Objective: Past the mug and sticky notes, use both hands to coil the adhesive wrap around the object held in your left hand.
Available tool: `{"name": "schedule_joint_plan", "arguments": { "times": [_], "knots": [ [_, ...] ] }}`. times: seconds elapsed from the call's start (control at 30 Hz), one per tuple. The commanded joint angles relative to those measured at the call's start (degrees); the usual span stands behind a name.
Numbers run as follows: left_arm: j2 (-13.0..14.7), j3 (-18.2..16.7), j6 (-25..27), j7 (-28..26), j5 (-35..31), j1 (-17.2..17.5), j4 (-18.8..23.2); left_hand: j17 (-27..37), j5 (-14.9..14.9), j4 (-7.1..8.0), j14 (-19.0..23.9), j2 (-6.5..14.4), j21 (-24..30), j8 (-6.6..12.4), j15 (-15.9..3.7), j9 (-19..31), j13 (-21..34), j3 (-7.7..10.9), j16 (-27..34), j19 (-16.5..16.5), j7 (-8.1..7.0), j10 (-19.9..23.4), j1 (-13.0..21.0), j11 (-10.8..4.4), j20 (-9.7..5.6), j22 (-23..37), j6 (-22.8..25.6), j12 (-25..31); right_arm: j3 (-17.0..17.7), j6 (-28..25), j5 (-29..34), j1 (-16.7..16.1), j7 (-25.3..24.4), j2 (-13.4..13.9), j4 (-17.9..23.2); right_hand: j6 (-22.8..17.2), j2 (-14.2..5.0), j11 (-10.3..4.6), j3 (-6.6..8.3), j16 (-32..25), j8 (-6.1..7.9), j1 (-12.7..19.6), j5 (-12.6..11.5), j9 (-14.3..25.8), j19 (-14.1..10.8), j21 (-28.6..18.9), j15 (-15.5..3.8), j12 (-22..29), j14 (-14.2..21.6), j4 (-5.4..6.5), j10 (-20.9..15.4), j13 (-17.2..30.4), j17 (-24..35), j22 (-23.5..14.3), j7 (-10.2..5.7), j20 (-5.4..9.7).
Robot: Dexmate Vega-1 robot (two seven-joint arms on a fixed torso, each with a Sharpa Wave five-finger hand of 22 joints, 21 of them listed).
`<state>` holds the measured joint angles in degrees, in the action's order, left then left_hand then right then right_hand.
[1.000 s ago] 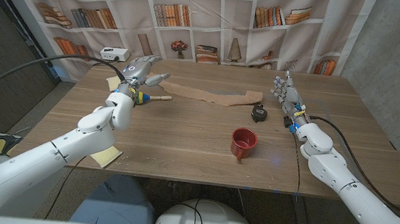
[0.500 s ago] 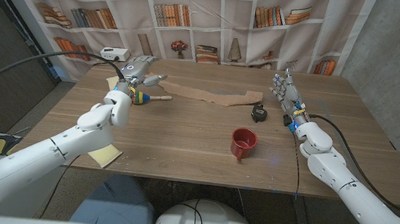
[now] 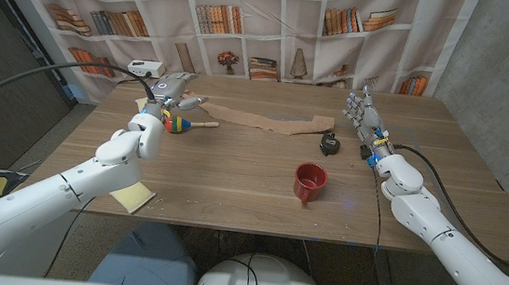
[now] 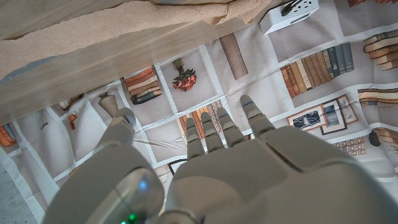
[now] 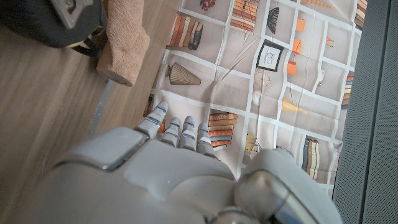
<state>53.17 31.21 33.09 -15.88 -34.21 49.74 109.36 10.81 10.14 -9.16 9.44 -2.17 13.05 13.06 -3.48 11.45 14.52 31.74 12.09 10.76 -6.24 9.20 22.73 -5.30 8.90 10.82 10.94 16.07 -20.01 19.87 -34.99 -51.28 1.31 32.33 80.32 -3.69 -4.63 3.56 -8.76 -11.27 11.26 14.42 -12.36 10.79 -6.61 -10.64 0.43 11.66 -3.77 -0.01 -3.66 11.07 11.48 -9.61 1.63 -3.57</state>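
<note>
The left hand (image 3: pixel 171 91) holds a bright toy (image 3: pixel 180 122) with a wooden stick at the far left of the counter (image 3: pixel 233 173). The tan wrap (image 3: pixel 266 120) lies flat just beside it, reaching to a small black thing (image 3: pixel 330 144). The right hand (image 3: pixel 363 116) stands near that end, fingers (image 5: pixel 180 130) apart and holding nothing. A red mug (image 3: pixel 310 182) sits nearer. Yellow sticky notes (image 3: pixel 133 196) lie at the near left edge.

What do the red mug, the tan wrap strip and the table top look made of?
Red mug: probably glazed ceramic; glossy, with soft highlights on the rim.
Tan wrap strip: looks like a fabric bandage; matte, fuzzy surface, wavy edges, lying limp along the table.
Table top: wood or wood-look laminate; plank-like grain lines, low sheen. The pictures can't settle which.
</note>
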Motion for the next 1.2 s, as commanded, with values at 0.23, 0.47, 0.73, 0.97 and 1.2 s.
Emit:
{"name": "schedule_joint_plan", "arguments": {
  "times": [0.23,0.47,0.73,0.97,1.2],
  "knots": [
    [-0.07,1.03,2.84,2.6,-0.5,-0.34,0.27,0.3,0.06,-0.13,1.65,0.28,1.31,-0.53,-0.2,0.26,0.35,-0.13,0.59,2.69,-0.39,-0.08,1.46,0.06,0.27,0.43,-0.26,-0.27,-0.06,-0.07,-0.43,0.42,0.93,-0.02,-0.92,-0.77,-0.16,-0.3,0.05,-0.19,0.59,0.51,0.27,0.12,0.05,-0.19,-0.72,0.11,-0.36,-0.36,-0.36,0.24,-0.05,-0.17,-0.72,-0.27],
    [-0.19,1.27,4.13,3.76,0.03,-0.69,0.15,0.44,0.07,-0.17,1.85,0.42,1.87,-0.89,-0.28,0.33,0.39,-0.22,0.64,4.04,-0.21,-0.31,1.97,0.25,1.41,0.61,-1.21,-0.43,-0.09,-0.04,-0.63,0.53,1.19,-0.15,-1.22,-0.98,-0.19,-0.36,0.08,-0.18,0.63,0.55,0.29,0.13,0.04,-0.19,-0.7,0.11,-0.39,-0.39,-0.39,0.24,-0.05,-0.17,-0.96,-0.35],
    [-0.4,2.38,6.89,6.31,0.34,-1.86,-0.16,0.78,0.07,0.04,1.18,0.48,2.1,-2.28,0.27,0.46,0.54,-0.85,0.37,4.57,0.18,-2.13,2.67,0.84,3.21,0.98,-6.62,-1.32,-0.18,0.04,-0.66,0.83,1.52,-0.24,-1.81,-1.06,-0.2,-0.26,0.09,-0.19,0.62,0.57,0.31,0.14,0.03,-0.2,-0.66,0.11,-0.4,-0.41,-0.41,0.24,-0.05,-0.17,-1.06,-0.36],
    [-0.91,3.53,8.63,7.23,0.5,-3.0,-0.93,0.84,0.08,0.15,0.17,0.44,2.08,-2.22,0.44,0.49,0.59,-1.1,-0.01,4.52,0.01,-2.64,2.65,0.92,3.42,1.06,-7.21,-1.53,-0.3,0.09,-0.79,1.21,2.01,-0.37,-2.41,-1.14,-0.25,-0.26,0.11,-0.19,0.62,0.58,0.33,0.15,0.03,-0.2,-0.74,0.11,-0.41,-0.41,-0.43,0.24,-0.05,-0.17,-1.12,-0.4],
    [-1.02,4.42,9.62,7.91,0.84,-3.94,-1.42,1.09,0.11,0.41,0.69,0.56,2.46,-2.23,0.44,0.52,0.7,-1.43,0.37,5.21,0.14,-2.51,2.42,0.92,3.42,1.32,-8.14,-1.45,-0.29,0.17,-0.94,1.42,2.16,-0.55,-2.86,-1.28,-0.3,-0.37,0.16,-0.2,0.62,0.63,0.34,0.16,0.07,-0.19,-0.7,0.09,-0.41,-0.45,-0.41,0.24,-0.05,-0.17,-1.26,-0.46]
  ]
}}
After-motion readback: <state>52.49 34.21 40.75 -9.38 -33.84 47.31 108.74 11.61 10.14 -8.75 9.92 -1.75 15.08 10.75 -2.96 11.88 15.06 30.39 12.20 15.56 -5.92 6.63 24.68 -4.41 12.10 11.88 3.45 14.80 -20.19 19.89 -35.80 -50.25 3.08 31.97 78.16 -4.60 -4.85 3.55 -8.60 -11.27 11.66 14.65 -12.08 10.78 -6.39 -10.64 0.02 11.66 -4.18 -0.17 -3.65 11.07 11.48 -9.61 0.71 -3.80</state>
